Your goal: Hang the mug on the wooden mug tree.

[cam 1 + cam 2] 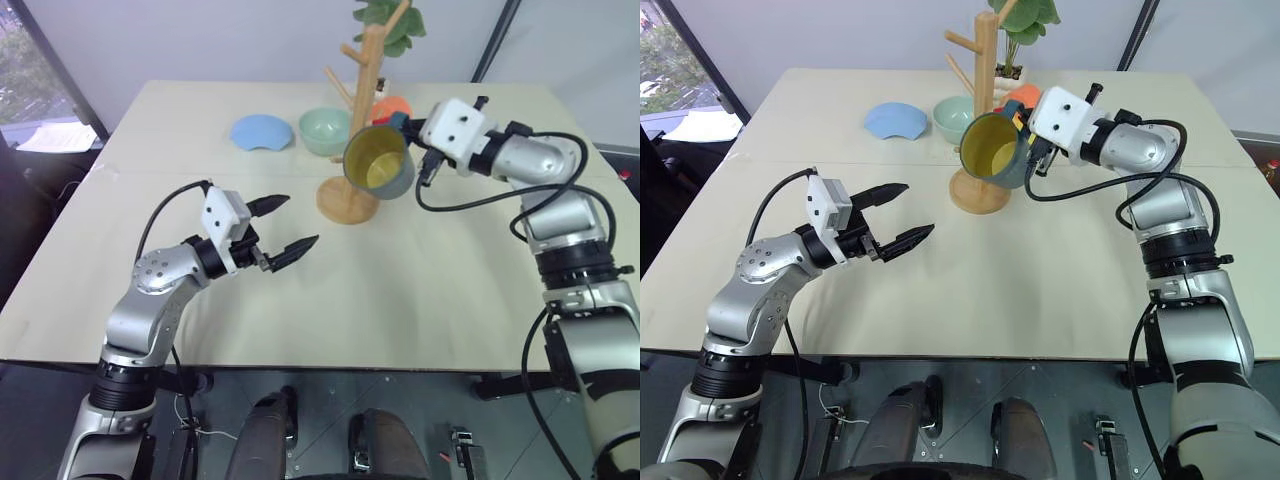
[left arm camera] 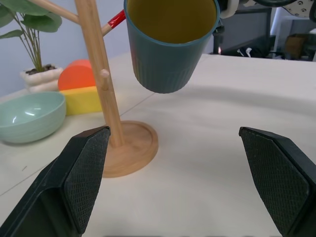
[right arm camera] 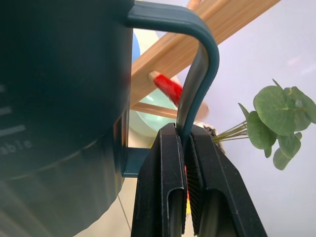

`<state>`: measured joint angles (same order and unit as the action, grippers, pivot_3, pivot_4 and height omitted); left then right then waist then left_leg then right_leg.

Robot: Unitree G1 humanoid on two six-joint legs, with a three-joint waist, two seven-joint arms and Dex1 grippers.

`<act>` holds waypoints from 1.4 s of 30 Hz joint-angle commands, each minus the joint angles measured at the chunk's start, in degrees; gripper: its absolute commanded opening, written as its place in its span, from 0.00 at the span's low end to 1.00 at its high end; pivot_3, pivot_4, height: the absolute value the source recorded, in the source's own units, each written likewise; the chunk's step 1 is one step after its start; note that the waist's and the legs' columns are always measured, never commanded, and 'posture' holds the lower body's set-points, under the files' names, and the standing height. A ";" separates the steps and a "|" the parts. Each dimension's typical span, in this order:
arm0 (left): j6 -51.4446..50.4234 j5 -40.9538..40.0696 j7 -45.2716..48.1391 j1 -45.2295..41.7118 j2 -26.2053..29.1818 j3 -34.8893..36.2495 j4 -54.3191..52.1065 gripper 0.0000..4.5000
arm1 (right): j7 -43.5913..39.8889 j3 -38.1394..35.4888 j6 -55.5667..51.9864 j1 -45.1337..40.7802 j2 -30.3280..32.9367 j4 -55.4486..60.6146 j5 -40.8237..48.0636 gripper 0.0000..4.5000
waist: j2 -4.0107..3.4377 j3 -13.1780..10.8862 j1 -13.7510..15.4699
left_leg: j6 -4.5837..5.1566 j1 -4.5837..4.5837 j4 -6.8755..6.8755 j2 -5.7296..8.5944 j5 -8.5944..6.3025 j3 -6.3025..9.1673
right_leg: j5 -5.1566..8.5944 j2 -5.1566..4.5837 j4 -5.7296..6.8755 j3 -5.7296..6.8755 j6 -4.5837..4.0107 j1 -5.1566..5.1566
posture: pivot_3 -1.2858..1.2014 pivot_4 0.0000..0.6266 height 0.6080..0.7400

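To do this well, the handle loop needs lining up over an upward peg of the mug tree (image 1: 368,95) before lowering, since the right tool (image 3: 183,163) is clenched on the handle of the mug (image 1: 380,163), held aloft beside the post, while the left tool (image 1: 283,228) hangs released above the tabletop (image 1: 420,290).

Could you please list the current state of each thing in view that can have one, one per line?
mug: lifted off the table, tilted, held by its handle beside the tree, not yet hung.
wooden mug tree: upright on the table, no mug on its pegs.
right gripper: shut on the mug's handle.
left gripper: open, empty, above the table.
pale green bowl: upright, empty.
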<state>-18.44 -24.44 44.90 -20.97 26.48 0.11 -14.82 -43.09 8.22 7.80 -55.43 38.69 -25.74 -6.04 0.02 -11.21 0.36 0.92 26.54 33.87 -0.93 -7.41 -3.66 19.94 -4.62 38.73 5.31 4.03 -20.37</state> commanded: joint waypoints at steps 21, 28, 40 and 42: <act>0.70 -0.86 -0.18 -0.75 0.10 1.11 -2.37 1.00 | -2.69 -3.30 4.35 -4.19 2.87 -6.95 1.56 0.01 | 0.00 0.00 -0.16 | 0.01 -0.03 0.00 -0.01 -0.01 -0.07 | 0.00 -0.01 0.01 -0.06 0.00 -0.01 | 0.52 0.24 1.00; 0.66 -0.92 -0.31 -0.48 0.05 1.21 -2.82 1.00 | -2.16 -2.21 8.53 -9.27 0.57 -15.72 0.64 0.01 | -0.01 -0.01 -1.03 | 0.01 -0.03 -0.01 -0.01 0.00 -0.15 | 0.00 -0.01 0.02 -0.12 0.00 -0.03 | 0.52 0.24 1.00; 0.52 -1.06 -0.98 -0.28 -0.14 1.26 -3.52 1.00 | -0.01 0.24 13.32 -17.32 -5.45 -29.81 -3.43 0.01 | -0.01 -0.01 -1.22 | 0.02 -0.14 0.02 -0.03 0.00 -0.37 | -0.01 -0.02 0.35 -0.34 0.01 -0.15 | 0.52 0.24 1.00; 0.51 -1.13 -1.05 -0.37 -0.13 1.27 -3.49 1.00 | 0.38 0.37 13.88 -18.05 -5.96 -31.51 -4.04 0.01 | -0.01 -0.01 -1.22 | 0.01 -0.14 0.01 -0.03 0.00 -0.39 | -0.01 -0.02 0.35 -0.37 0.01 -0.16 | 0.52 0.24 1.00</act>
<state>-18.46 -24.46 43.86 -20.91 26.30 0.45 -16.02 -43.76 8.99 20.34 -70.90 32.55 -56.77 -10.06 0.01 -11.22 -0.86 0.93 26.40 33.89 -0.96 -7.41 -4.06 19.94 -4.64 39.08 4.93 4.04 -20.53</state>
